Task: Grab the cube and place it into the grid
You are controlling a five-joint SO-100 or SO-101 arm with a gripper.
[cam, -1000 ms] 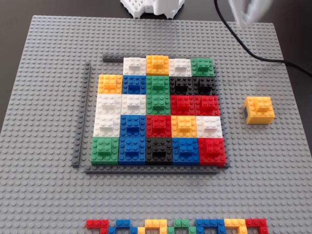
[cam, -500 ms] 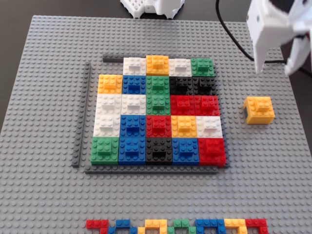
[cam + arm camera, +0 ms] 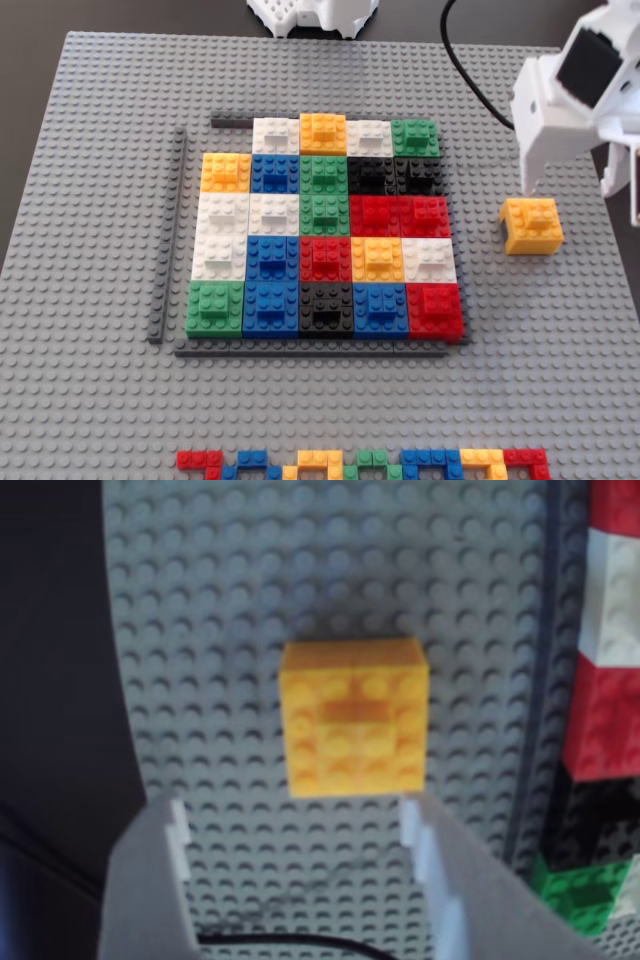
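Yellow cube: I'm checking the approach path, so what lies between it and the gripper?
Only bare grey baseplate studs. In the wrist view the open gripper sits just short of the yellow cube, with nothing between them.

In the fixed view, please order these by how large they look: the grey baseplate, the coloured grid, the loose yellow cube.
1. Grey baseplate, largest: it fills most of the picture.
2. Coloured grid, covering the plate's middle.
3. Yellow cube, smallest: about as big as one grid cell.

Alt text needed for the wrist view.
A yellow brick-built cube sits on a grey studded baseplate, just ahead of the gripper, whose white jaws are open and not touching it. Red, white, black and green bricks line the right edge.
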